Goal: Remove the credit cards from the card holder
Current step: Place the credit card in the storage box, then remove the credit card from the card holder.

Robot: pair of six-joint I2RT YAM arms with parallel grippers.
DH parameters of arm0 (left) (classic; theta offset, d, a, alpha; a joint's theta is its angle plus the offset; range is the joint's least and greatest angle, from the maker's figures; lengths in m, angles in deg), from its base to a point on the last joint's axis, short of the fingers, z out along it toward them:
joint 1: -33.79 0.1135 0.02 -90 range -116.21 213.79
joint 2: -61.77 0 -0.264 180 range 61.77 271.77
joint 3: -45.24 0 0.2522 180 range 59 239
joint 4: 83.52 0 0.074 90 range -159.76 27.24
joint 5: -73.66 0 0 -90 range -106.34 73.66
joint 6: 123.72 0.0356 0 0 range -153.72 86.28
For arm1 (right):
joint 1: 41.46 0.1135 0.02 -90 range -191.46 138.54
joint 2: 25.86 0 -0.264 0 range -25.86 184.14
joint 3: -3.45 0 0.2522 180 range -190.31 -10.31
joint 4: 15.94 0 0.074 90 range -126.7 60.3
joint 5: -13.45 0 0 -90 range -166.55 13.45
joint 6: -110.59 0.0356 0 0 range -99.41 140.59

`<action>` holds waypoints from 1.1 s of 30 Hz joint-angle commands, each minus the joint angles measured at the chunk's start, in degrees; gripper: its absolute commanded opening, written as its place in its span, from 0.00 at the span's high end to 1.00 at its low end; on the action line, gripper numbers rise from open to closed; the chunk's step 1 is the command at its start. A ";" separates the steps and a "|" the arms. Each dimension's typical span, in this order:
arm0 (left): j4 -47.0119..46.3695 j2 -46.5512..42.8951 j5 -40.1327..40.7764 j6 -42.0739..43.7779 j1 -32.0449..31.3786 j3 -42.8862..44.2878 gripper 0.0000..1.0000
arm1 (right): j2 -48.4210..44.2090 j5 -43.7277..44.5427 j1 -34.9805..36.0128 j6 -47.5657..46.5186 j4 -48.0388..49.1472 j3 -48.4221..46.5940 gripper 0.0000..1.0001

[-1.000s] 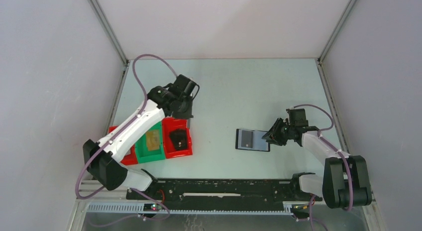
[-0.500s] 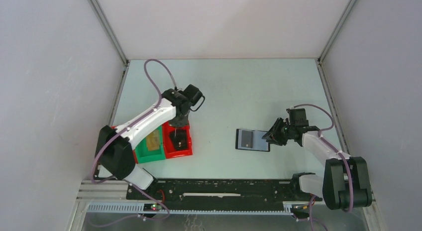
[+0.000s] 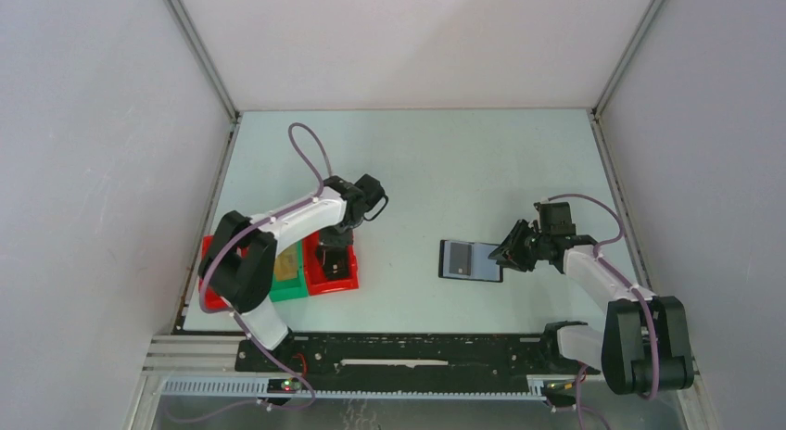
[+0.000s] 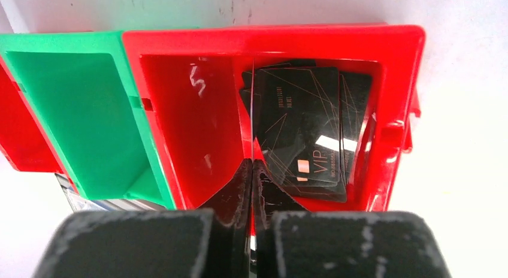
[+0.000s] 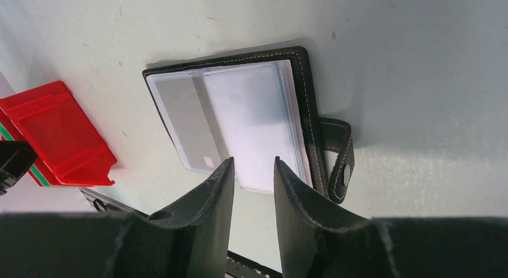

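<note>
Card holder (image 5: 239,110) lies under narrowly parted right fingers (image 5: 209,200); left fingers (image 4: 233,194) pinch 1 credit card (image 4: 252,110) edge-on.

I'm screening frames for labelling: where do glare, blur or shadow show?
Left wrist: white glare on the black cards in the red tray; end effector, pinching an edge-on card, blurred. Right wrist: card holder sharp, casting a soft shadow; sleeves pale with sheen. Top external: evenly lit.

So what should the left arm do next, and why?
Probably open the left gripper: it looks shut on a thin card held edge-on right above the red tray, where black cards already lie.
</note>
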 commanded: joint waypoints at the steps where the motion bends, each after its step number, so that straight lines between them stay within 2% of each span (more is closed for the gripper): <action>1: -1.66 0.82 2.21 -2.20 0.37 -1.56 0.92 | -1.86 0.30 -0.21 -0.88 -0.61 -1.99 0.61; 3: -1.64 0.47 1.88 -2.18 0.31 -1.79 0.82 | -2.00 0.31 -0.22 -0.86 -0.69 -1.99 0.60; 6: -1.62 -2.01 0.95 -1.66 0.24 -1.79 0.57 | -2.24 0.31 -0.18 -0.92 -0.79 -1.97 0.60; 8: -1.26 -4.25 0.10 -1.13 0.18 -1.19 0.48 | -2.43 0.44 -0.16 -0.82 -0.80 -1.99 0.60; 15: -1.81 -12.68 -6.40 1.07 -2.64 5.48 0.47 | -2.66 1.33 -0.21 -0.85 -0.89 -1.99 0.60; 18: -5.76 -13.68 -12.91 1.69 -5.42 8.68 0.48 | -2.33 1.53 -0.10 -0.85 -0.51 -1.98 0.60; 21: -14.00 -13.24 -21.61 1.44 -8.29 9.44 0.48 | -1.95 1.76 0.64 -0.44 0.00 -1.99 0.60; 26: -32.09 -8.23 -40.02 -3.96 -11.18 6.08 0.47 | -0.90 2.83 2.36 0.30 1.01 -1.99 0.60; 33: -38.28 4.50 -45.57 -5.13 -13.67 11.02 0.38 | 1.55 4.26 2.51 -0.16 1.81 -1.99 0.61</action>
